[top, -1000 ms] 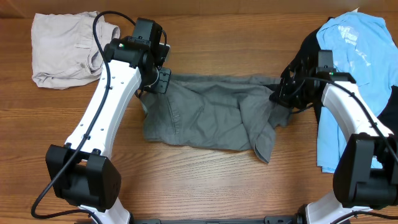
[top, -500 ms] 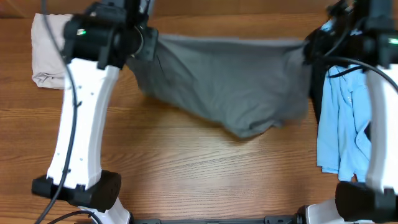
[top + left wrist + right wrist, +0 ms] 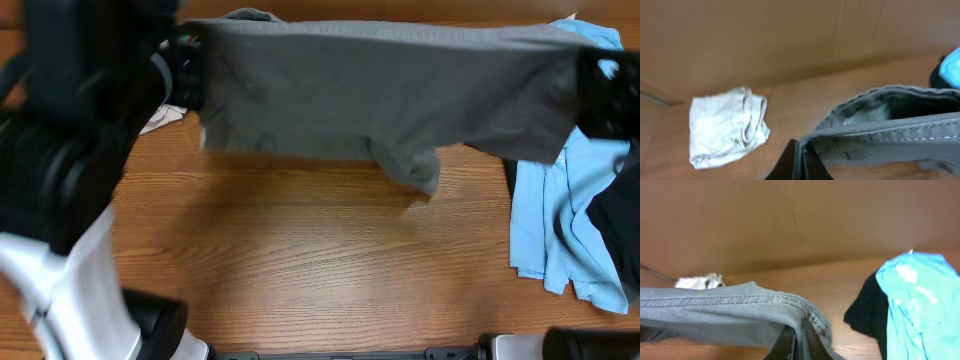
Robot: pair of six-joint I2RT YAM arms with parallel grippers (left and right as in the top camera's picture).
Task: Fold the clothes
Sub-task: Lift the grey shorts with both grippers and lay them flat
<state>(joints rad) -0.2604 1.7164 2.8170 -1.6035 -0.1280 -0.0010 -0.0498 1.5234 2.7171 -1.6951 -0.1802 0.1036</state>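
A grey garment (image 3: 380, 95) hangs stretched in the air between my two grippers, high above the table and close to the overhead camera. My left gripper (image 3: 801, 152) is shut on its left waistband edge (image 3: 880, 131). My right gripper (image 3: 801, 335) is shut on its right seamed edge (image 3: 740, 302). In the overhead view the left gripper (image 3: 190, 70) and the right gripper (image 3: 600, 95) are blurred dark shapes at the garment's top corners. The garment's lower edge sags to a point in the middle.
A beige folded garment (image 3: 727, 125) lies at the table's back left. A light blue shirt (image 3: 560, 220) lies over a black garment (image 3: 867, 312) at the right side. A brown wall stands behind the table.
Both grippers have lifted the grey garment off the table and pulled it wide and taut; both arms rose toward the camera.
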